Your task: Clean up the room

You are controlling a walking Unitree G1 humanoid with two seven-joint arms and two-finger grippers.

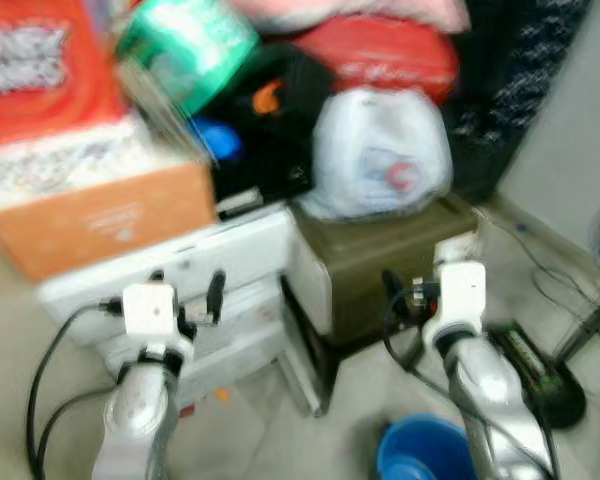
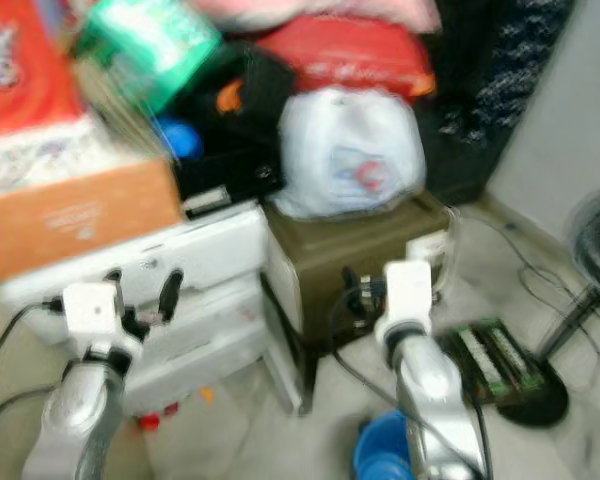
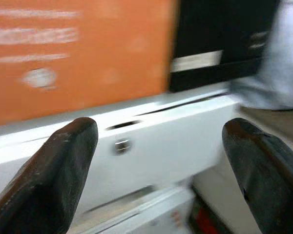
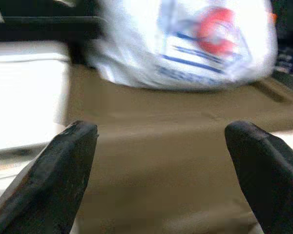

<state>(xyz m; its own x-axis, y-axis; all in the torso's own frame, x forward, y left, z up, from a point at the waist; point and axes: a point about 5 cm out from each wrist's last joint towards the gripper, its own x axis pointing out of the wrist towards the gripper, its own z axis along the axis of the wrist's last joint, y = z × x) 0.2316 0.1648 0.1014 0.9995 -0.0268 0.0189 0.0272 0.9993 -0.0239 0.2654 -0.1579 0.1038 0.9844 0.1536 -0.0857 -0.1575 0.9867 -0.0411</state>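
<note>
The picture is blurred. A pile of clutter stands before me: a white plastic bag [image 1: 380,155] on an olive-brown box [image 1: 380,255], beside a white drawer unit [image 1: 240,250] that carries an orange carton [image 1: 100,215]. My left gripper [image 1: 187,285] is raised in front of the drawer unit, open, with nothing between its fingers [image 3: 63,165]. My right gripper [image 4: 161,165] faces the olive-brown box just below the white bag, also open and holding nothing. Neither gripper touches anything.
A green package [image 1: 185,45], a black bag [image 1: 270,130] and a red bag [image 1: 390,50] are stacked at the back. On the floor lie a blue bucket [image 1: 420,455] near my right arm, a black and green object, cables and a fan base [image 1: 565,395].
</note>
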